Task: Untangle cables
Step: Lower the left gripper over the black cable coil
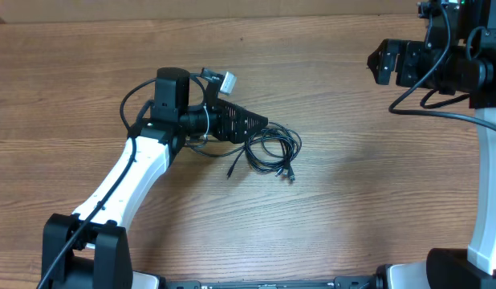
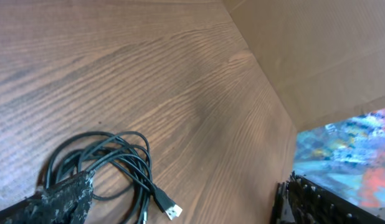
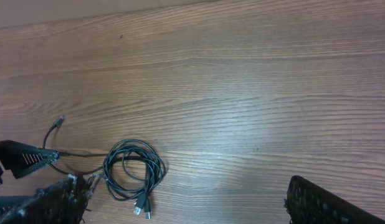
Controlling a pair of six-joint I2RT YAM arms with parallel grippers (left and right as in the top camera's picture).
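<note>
Cables (image 1: 272, 148), overhead: one loose clump of loops mid-tabletop (image 1: 352, 201), plug ends trailing toward the near edge. Left end effector (image 1: 246, 124) sits at the clump's left edge, fingers apart, clamping nothing. Right end effector (image 1: 384, 63) is parked well apart at the far right, also spread and empty.

Left wrist: the loops lie just beside one finger (image 2: 65, 199), and the USB plug (image 2: 172, 210) pokes out near the bottom edge. No strand is pinched.

Right wrist: the clump sits low left, two plugs side by side at its lower end, two strands (image 3: 80, 154) running off left. I can't tell how many cords there are or where they cross.

My read: separation hasn't started and I'm at the first grasp. Next I need the left to close on one outer loop or plug end and the right to come across and pin the rest. Then I pull slowly so the knot doesn't tighten.
</note>
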